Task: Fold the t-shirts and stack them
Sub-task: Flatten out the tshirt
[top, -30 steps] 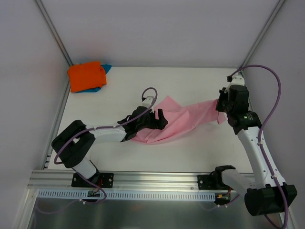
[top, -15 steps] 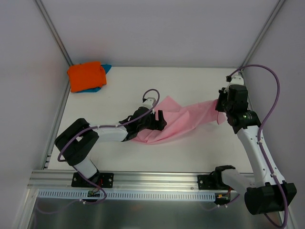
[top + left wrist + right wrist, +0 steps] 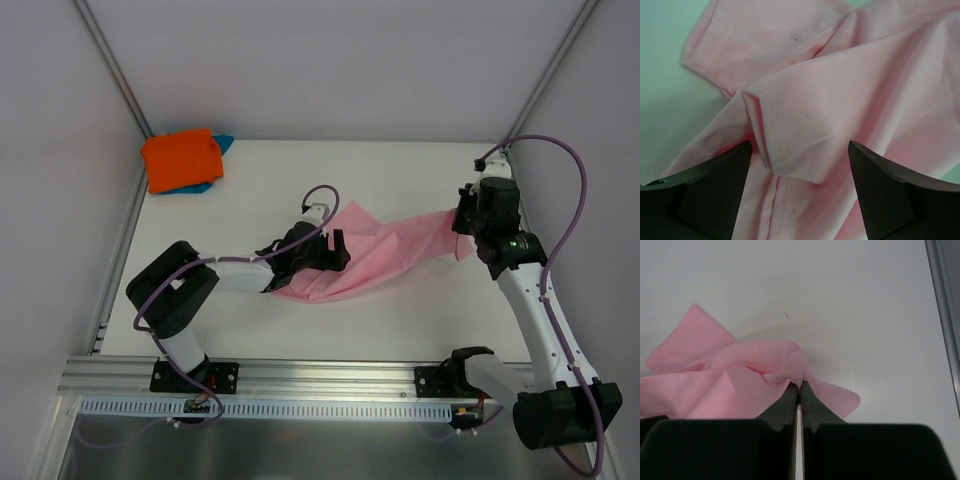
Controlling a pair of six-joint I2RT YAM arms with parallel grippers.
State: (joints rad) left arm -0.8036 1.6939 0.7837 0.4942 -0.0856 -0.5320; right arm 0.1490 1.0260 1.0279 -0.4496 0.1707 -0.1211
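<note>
1. The pink shirt (image 3: 385, 250) lies crumpled on the desk (image 3: 400, 320), pulled out long toward one side.
2. The left jaws are spread wide right over the pink shirt's left part. A sleeve (image 3: 785, 140) with a stitched edge shows between them.
3. The right jaws are pressed together, pinching the pink shirt's right end. The cloth bunches up at their tips.
4. The orange shirt (image 3: 180, 160) sits folded on the blue shirt (image 3: 222, 143), well apart from the pink shirt, far past its left side.
</note>
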